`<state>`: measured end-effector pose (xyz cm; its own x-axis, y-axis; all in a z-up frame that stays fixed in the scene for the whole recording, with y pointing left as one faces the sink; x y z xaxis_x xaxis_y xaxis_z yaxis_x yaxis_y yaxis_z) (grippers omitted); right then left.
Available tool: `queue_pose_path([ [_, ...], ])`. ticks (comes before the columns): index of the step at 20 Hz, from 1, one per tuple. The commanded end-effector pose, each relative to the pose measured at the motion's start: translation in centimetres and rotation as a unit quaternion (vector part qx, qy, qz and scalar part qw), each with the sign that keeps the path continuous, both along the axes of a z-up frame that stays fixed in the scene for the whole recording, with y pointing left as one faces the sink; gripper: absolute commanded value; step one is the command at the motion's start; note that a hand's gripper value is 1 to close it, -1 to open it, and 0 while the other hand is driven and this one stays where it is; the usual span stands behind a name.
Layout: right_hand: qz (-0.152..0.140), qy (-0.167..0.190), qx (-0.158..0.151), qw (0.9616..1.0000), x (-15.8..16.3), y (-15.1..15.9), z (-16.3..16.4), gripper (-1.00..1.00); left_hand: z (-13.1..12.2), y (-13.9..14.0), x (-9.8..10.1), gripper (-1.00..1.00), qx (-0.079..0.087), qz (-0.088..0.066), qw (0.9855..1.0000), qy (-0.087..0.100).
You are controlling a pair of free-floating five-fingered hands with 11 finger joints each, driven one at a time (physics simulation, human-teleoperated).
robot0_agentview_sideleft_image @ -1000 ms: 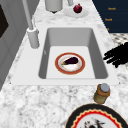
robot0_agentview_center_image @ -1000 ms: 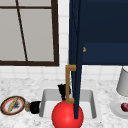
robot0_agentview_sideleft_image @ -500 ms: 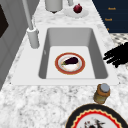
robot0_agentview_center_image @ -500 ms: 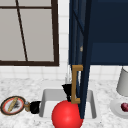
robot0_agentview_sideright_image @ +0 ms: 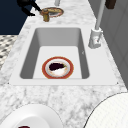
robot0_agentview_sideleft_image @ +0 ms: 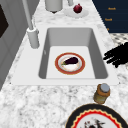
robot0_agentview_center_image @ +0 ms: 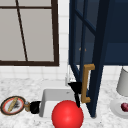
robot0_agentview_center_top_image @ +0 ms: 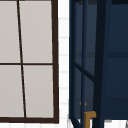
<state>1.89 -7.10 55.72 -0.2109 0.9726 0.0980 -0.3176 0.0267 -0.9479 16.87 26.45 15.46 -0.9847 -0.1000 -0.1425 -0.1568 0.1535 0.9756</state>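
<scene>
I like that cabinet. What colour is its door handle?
Golden tan, on the dark blue door: the handle shows best in the front view.

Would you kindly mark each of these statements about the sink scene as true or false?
1. The plate in the sink basin carries an eggplant. True.
2. The cabinet door stands shut. False: it hangs open, edge toward the camera.
3. The right hand is beside the door's brass handle. True.
4. The small jar stands inside the basin. False: it stands on the countertop, near a patterned plate.
5. The faucet rises from the basin's floor. False: it stands on the sink's rim.
</scene>
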Motion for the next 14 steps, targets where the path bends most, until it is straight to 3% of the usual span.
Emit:
queue_pose_path([
  [1,0.0,0.0,0.0,1.0,-1.1,-2.8,1.4,-1.0,0.0,0.0,0.0,0.0,0.0,0.0,1.0,0.0],
  [7,0.041,0.001,0.023,0.9989,-0.8,-6.8,2.2,-1.0,0.0,0.0,0.0,0.0,0.0,0.0,1.0,0.0],
  [11,0.071,-0.015,0.049,0.9962,0.6,-9.3,1.9,-1.0,0.0,0.0,0.0,0.0,0.0,0.0,1.0,0.0],
  [14,0.097,0.001,0.051,0.994,2.1,-10.3,0.1,-1.0,0.0,0.0,0.0,0.0,0.0,0.0,1.0,0.0],
])
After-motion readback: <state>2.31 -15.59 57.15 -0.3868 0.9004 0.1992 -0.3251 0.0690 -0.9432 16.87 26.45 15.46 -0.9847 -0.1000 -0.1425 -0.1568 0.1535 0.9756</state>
